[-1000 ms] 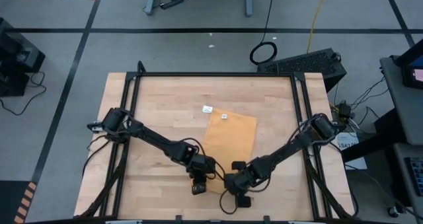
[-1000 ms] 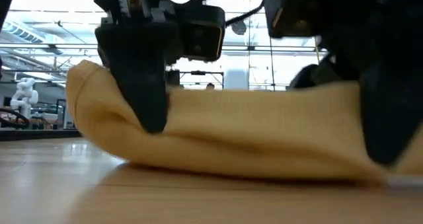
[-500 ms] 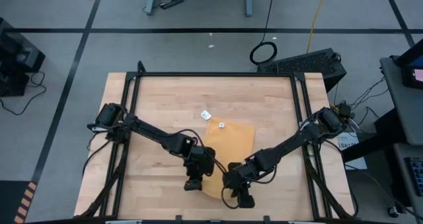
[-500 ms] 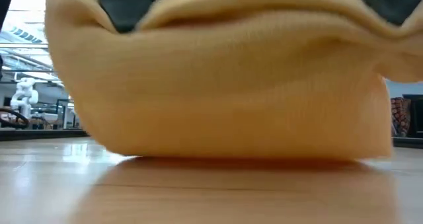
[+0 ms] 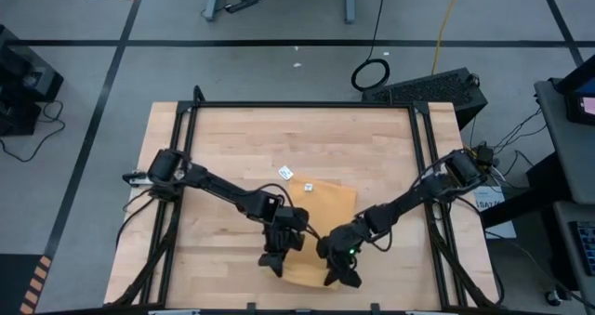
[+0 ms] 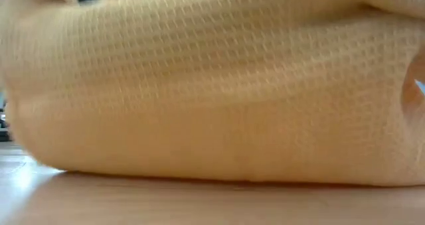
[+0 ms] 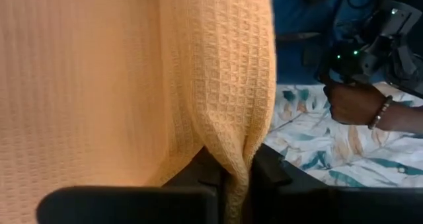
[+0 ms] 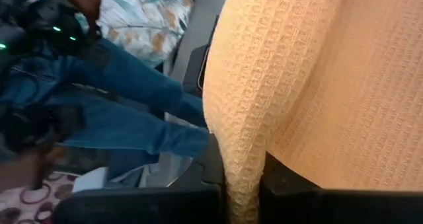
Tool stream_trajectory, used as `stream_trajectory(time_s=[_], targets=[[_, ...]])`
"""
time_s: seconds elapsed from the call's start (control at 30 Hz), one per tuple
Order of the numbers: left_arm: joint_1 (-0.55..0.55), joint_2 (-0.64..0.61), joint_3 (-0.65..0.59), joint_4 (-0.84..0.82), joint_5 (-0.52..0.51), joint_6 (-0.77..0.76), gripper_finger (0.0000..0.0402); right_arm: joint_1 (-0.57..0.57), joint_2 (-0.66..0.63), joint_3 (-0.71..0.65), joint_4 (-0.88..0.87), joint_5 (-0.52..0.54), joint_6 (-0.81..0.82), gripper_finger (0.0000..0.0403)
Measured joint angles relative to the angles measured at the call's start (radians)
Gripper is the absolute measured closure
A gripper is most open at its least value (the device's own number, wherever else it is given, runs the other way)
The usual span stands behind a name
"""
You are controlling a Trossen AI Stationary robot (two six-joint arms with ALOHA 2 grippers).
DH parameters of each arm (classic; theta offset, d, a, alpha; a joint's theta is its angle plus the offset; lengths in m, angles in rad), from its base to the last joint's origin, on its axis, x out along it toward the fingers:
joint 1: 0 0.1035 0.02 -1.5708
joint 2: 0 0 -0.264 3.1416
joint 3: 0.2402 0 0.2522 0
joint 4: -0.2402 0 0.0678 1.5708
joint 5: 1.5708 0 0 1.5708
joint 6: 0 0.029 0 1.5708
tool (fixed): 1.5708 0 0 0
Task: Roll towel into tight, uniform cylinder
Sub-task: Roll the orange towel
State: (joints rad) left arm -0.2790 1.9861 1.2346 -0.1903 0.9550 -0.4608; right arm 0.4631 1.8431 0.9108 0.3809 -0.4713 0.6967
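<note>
Light wooden table [image 5: 223, 138] in a black frame; the mustard-yellow towel [image 5: 327, 202] lies on its near-centre, white label [image 5: 285, 173] on the wood just beside it.

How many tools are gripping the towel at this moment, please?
2: the left tool and right tool each pinch a near corner of the towel.

We see a mustard-yellow waffle-weave towel [image 5: 327, 203] lying on the wooden table, its near edge lifted into a soft fold, a small white label [image 5: 308, 189] at its far edge.
</note>
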Motion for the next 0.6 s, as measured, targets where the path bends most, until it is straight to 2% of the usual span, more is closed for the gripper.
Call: stream_trajectory(time_s=[0.17,0.4,0.6], targets=[[0.032,0.05,0.001,0.006,0.025,0.007,0.0363,-0.012,0.0,-0.054,0.071,-0.016,0.026,0.0391],[0.089,0.117,0.003,0.014,0.08,-0.068,0.0363,-0.047,0.001,-0.072,0.079,-0.122,0.025,0.039],[0.114,0.122,0.0,-0.011,0.094,-0.111,0.0363,-0.046,0.0,-0.072,0.066,-0.06,0.085,0.037]])
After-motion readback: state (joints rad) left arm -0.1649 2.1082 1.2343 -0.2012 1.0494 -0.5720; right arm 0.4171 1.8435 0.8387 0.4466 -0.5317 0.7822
